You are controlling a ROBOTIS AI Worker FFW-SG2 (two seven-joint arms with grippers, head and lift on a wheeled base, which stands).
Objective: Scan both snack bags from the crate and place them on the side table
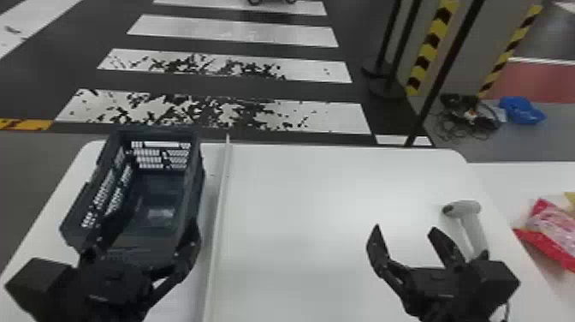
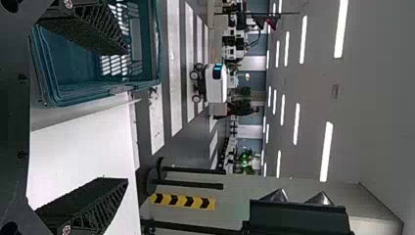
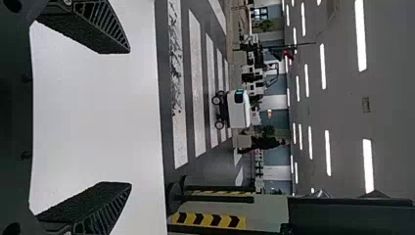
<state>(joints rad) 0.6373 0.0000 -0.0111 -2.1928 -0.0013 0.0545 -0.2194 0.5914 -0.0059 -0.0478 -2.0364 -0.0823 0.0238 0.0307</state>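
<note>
Two fingers of the right gripper (image 1: 404,230) stood parted, grasping nothing, near the scanner (image 1: 468,210); the left gripper (image 2: 127,116), likewise spread and unladen, was at the near end of the crate (image 1: 197,184). Beyond the edge of the white table (image 1: 299,192), a red-and-pink snack bag (image 1: 552,227) lay on the side table (image 1: 526,171). A yellow corner (image 1: 570,198) beside it, cut off by the view's edge, may have been the other bag. The wrapper looked light, glossy and limp, apt to slip, its contents likely to crumble if squeezed hard. A gentle pinch across the fuller middle seemed wiser than a loose edge, which might fold.
</note>
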